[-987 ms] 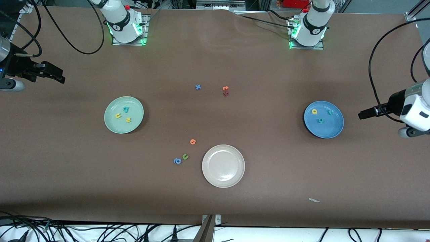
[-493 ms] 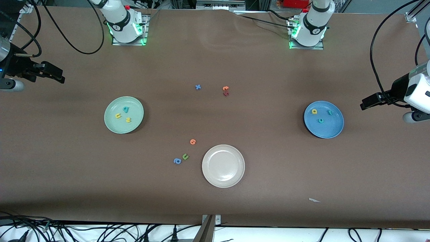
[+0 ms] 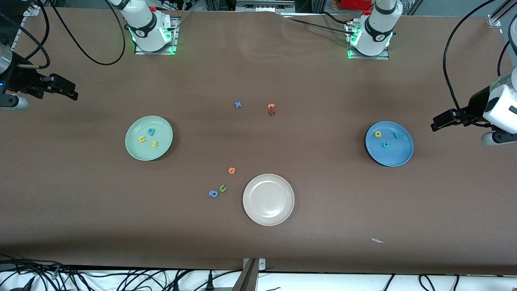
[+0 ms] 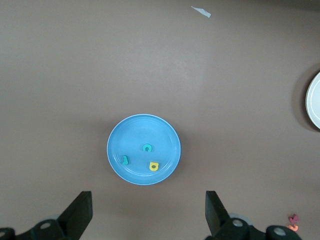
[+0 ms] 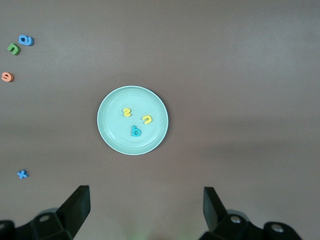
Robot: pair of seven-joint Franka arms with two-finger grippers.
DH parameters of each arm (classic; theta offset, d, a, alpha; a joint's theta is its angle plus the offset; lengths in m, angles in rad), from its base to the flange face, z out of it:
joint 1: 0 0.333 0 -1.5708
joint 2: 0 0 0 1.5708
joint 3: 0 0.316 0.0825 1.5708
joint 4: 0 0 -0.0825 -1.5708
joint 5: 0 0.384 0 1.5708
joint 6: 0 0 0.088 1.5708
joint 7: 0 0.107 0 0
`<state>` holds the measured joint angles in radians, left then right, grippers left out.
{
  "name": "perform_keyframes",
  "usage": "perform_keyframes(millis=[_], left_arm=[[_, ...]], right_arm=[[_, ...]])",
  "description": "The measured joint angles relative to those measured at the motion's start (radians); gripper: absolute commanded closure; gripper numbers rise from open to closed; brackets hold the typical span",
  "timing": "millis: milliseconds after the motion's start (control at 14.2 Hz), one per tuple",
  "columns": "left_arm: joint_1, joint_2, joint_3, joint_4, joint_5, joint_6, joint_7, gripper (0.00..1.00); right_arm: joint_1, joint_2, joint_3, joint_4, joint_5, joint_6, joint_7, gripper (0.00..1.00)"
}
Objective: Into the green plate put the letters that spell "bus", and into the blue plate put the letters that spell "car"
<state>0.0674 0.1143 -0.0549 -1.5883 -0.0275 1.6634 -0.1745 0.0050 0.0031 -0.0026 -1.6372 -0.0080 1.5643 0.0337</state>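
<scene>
The green plate (image 3: 135,149) holds a teal b (image 3: 151,131), a yellow u (image 3: 141,139) and a yellow s (image 3: 154,144). The right wrist view shows this plate (image 5: 114,136) with those letters too. On the blue plate (image 3: 398,155) lie a yellow a (image 3: 378,134), a teal c (image 3: 386,145) and a teal r (image 3: 397,136); the left wrist view also shows the plate (image 4: 134,134). My left gripper (image 3: 434,125) hangs open and empty high over the table's edge at the left arm's end. My right gripper (image 3: 74,95) waits open and empty over the right arm's end.
A beige-white plate (image 3: 268,199) sits nearer the front camera. Beside it lie a blue a (image 3: 213,194), a green u (image 3: 222,188) and an orange letter (image 3: 232,170). A blue x (image 3: 238,105) and orange and red letters (image 3: 271,109) lie mid-table. A paper scrap (image 3: 377,241) lies near the front edge.
The left gripper has drawn up and away from the blue plate. The right arm and all letters have stayed still.
</scene>
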Motion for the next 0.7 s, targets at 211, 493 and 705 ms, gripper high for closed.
perform_keyframes(millis=[211,493,705], left_arm=[[-0.010,-0.061,0.012,-0.071,-0.029,0.038,0.002,0.00],[-0.011,-0.080,0.019,-0.113,-0.030,0.049,0.003,0.00],[-0.011,-0.070,0.025,-0.121,-0.030,0.056,0.003,0.00]], right_arm=[[0.000,0.000,0.000,0.000,0.000,0.000,0.000,0.00],[0.000,0.000,0.000,0.000,0.000,0.000,0.000,0.00],[0.000,0.000,-0.001,0.000,0.000,0.000,0.000,0.00]])
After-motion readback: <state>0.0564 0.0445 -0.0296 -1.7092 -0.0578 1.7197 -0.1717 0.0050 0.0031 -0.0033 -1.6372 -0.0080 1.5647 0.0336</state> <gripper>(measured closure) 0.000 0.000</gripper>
